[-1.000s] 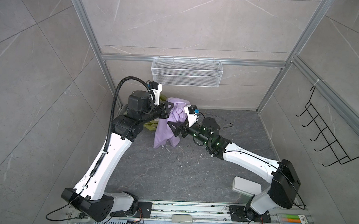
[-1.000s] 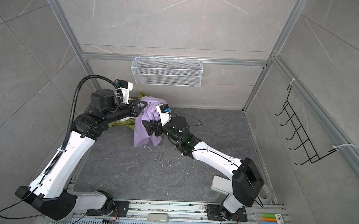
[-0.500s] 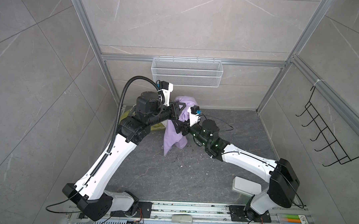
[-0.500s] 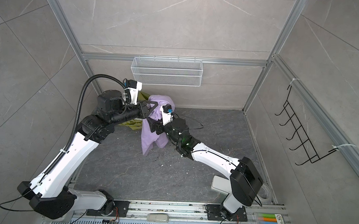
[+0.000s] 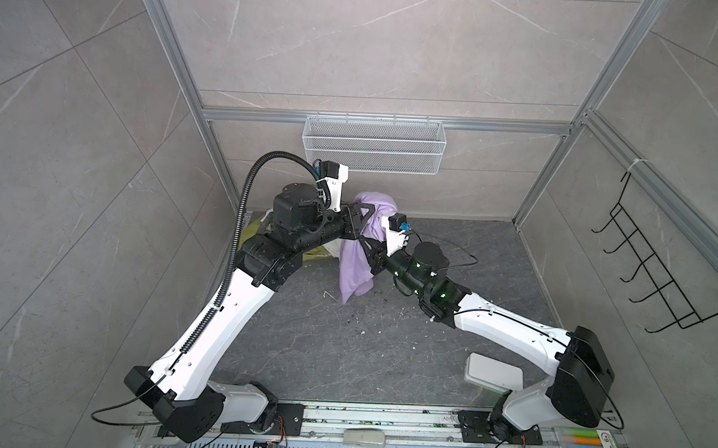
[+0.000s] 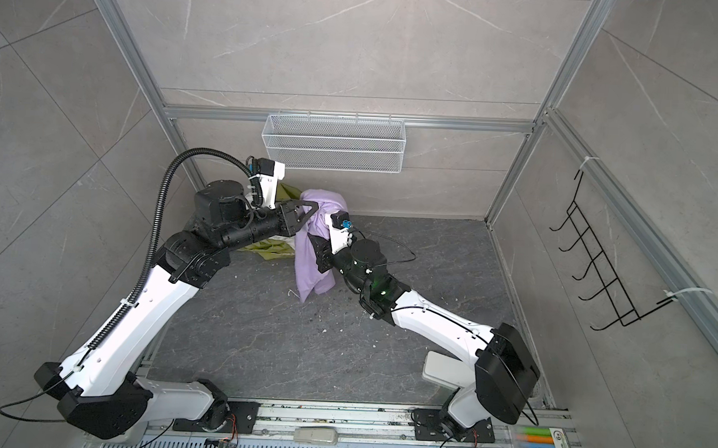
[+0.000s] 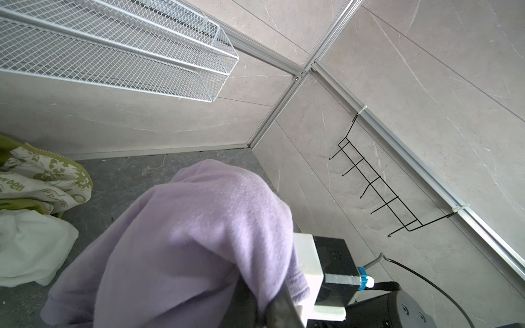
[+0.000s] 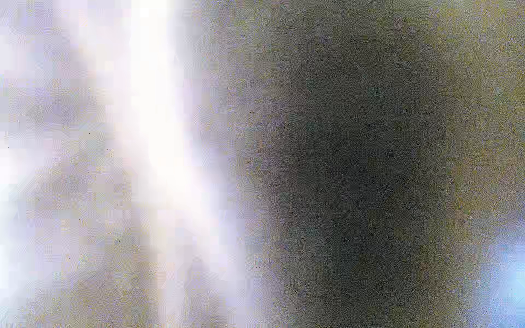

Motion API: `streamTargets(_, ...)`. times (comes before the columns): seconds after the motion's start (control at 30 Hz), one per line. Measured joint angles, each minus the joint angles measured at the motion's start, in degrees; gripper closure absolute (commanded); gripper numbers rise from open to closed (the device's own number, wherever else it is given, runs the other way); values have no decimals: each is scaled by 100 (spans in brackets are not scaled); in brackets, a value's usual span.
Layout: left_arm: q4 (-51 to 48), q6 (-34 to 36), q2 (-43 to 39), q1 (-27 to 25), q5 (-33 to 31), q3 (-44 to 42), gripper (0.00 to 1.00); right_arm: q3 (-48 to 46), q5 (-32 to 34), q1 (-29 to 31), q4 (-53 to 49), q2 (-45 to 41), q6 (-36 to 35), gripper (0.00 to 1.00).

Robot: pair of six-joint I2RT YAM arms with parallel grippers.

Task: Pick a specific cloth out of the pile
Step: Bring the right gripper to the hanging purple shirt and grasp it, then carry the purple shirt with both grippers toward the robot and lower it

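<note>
Left wrist view: left gripper (image 7: 261,306) pinches cloth (image 7: 199,227) near its top; it hangs just beside pile (image 7: 37,184). Right gripper (image 5: 366,250) buried in fabric, can't tell. Prob light, limp, slippy: grab bunched folds.

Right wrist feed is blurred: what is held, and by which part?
Left gripper holds the lilac cloth by its bunched top; the rest hangs. Right gripper is at its middle; grip cannot be told.

Both top views are looking down from high up, sharing the whole floor (image 5: 343,349). The left wrist view is looking closely over the cloth (image 7: 184,241); the right one is blurring.
</note>
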Motion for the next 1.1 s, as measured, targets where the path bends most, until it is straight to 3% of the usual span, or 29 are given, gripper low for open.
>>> streamTargets(0.17, 26, -9, -74, -39, 11, -15, 100, -17, -98, 0, -431, -385, -50, 94)
streamTargets(0.43, 22, -22, -382, -269, 7, -295, 100, -223, -223, 7, -1552, -1344, -94, 100)
streamTargets(0.83, 302, -170, -776, -1351, -354, -1547, 100, -1257, -352, 50, -3182, -3104, -63, 100)
streamTargets(1.1, 750, -586, -691, -1762, -466, -2942, 100, -2597, -459, 66, -3298, -3611, 588, 100)
